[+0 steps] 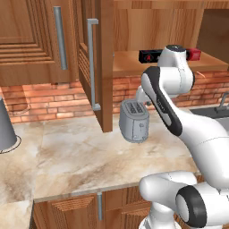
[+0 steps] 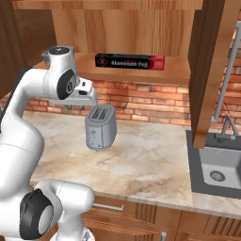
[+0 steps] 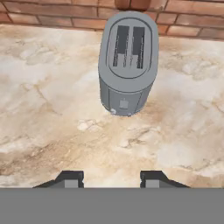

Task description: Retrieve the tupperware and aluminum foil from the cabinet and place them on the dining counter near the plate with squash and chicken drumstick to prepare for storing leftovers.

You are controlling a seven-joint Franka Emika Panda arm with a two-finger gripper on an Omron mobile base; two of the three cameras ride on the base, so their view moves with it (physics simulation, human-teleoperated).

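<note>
Your landmark is the silver toaster (image 1: 134,120), standing upright on the marbled bench (image 1: 76,156) just in front of the red brick wall (image 1: 49,100). Above and behind the toaster, the aluminum foil (image 2: 130,61) lies lengthwise on the open shelf of the cabinet (image 2: 141,73), a long black box with a red end; in the left base view its middle is hidden behind your arm. To the toaster's left in that view, one cabinet door (image 1: 99,67) with a vertical silver bar handle stands swung out toward you. To the toaster's right in the right base view, a sink (image 2: 219,172) is sunk into the bench below a second open door. In the hand view, your fingers (image 3: 69,179) point down at bare bench on the near side of the toaster, parted with a clear gap between them and holding nothing.
</note>
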